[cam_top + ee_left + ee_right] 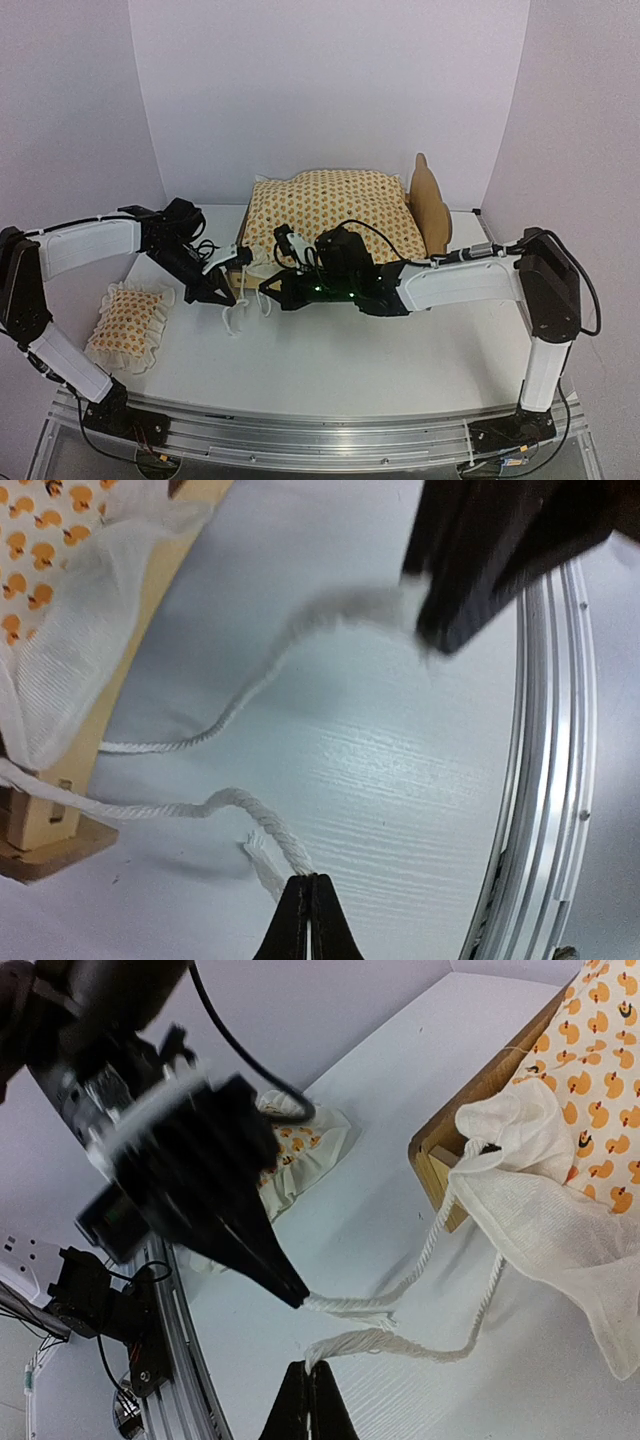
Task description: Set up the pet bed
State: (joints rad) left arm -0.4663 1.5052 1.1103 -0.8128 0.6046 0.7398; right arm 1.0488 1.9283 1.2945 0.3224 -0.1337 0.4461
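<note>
Now my left gripper (308, 895) has its fingers pressed together on a twisted white cord (265, 820), and my right gripper (310, 1375) pinches the frayed second cord (360, 1342). The plywood pet bed (432, 205) sits mid-table under the large cushion (330, 205), its square corner beside us. Smooth table (350, 360) stretches to the near rail.

Cushion (330, 205) on pet bed (432, 205), pillow (128, 322) well left.

white table (330, 365), pet bed (431, 207), pillow (128, 322)
</note>
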